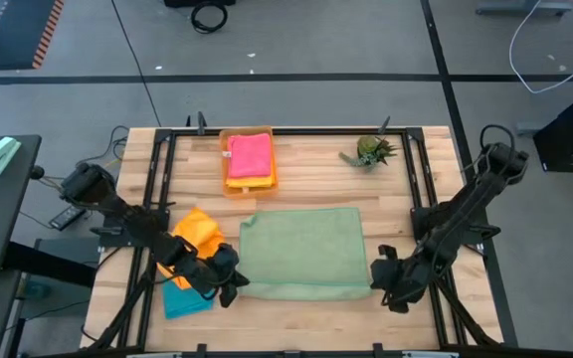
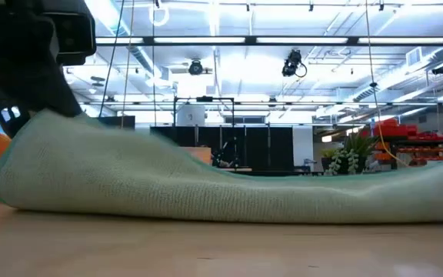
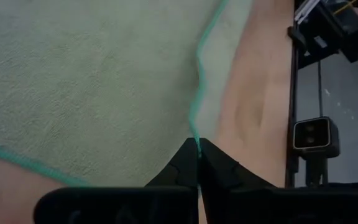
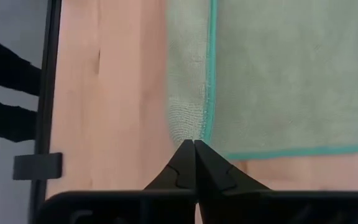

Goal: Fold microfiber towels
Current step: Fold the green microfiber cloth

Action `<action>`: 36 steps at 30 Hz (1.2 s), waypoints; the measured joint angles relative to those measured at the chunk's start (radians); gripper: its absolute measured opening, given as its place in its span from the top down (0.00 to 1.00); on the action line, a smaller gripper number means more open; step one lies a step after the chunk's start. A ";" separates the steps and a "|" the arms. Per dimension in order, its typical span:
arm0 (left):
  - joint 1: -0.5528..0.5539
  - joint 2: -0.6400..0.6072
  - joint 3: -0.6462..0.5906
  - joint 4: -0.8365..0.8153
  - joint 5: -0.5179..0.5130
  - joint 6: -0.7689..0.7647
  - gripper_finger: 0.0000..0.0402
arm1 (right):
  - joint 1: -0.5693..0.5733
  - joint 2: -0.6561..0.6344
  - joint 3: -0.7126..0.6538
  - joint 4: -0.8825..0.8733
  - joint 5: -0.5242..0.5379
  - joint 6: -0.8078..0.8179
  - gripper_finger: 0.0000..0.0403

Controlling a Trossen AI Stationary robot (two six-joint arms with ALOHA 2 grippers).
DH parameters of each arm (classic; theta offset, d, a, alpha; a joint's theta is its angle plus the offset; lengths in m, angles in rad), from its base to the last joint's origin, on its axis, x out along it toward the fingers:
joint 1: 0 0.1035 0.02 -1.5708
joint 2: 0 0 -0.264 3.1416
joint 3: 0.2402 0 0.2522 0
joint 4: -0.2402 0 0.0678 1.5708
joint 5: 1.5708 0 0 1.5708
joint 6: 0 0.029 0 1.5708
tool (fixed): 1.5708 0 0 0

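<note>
Up close, the left gripper [image 3: 197,155] has its two dark fingers [image 3: 178,169] pressed together on the teal-stitched edge of the sage green towel [image 3: 92,87], pinching the cloth at its near left corner. Likewise the right gripper [image 4: 194,146] has its fingers [image 4: 211,167] closed on the towel's near right corner, where the stitched hem turns.

From above, the sage green towel lies spread as a wide rectangle in the middle of the wooden bench [image 1: 306,169], with its near edge doubled over in a soft roll. The left gripper sits at that edge's left end and the right gripper at its right end, each arm reaching in from its own side of the bench.

Just left of the green towel, under the left arm, lies a crumpled orange towel [image 1: 199,232], and beside it, nearer the front edge, a teal towel [image 1: 184,300]. Toward the far side of the bench stands an orange tray [image 1: 233,183] holding a folded pink towel [image 1: 250,155] on top of a yellow one. A small spiky green plant [image 1: 371,151] stands to the right of the tray, well apart from the green towel
</note>
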 joint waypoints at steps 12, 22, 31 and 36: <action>0.011 -0.003 0.000 0.007 0.018 0.057 0.98 | 0.003 -0.030 0.011 0.001 0.056 0.008 0.99; 0.076 -0.100 0.000 -0.190 -0.138 0.087 0.99 | -0.111 -0.170 0.011 -0.254 0.266 0.027 1.00; 0.267 -0.162 0.000 -0.409 -0.273 0.197 0.99 | -0.362 -0.184 -0.017 -0.411 0.272 -0.064 1.00; 0.386 -0.153 0.001 -0.387 -0.228 0.267 0.99 | -0.509 -0.162 -0.070 -0.333 0.262 -0.165 1.00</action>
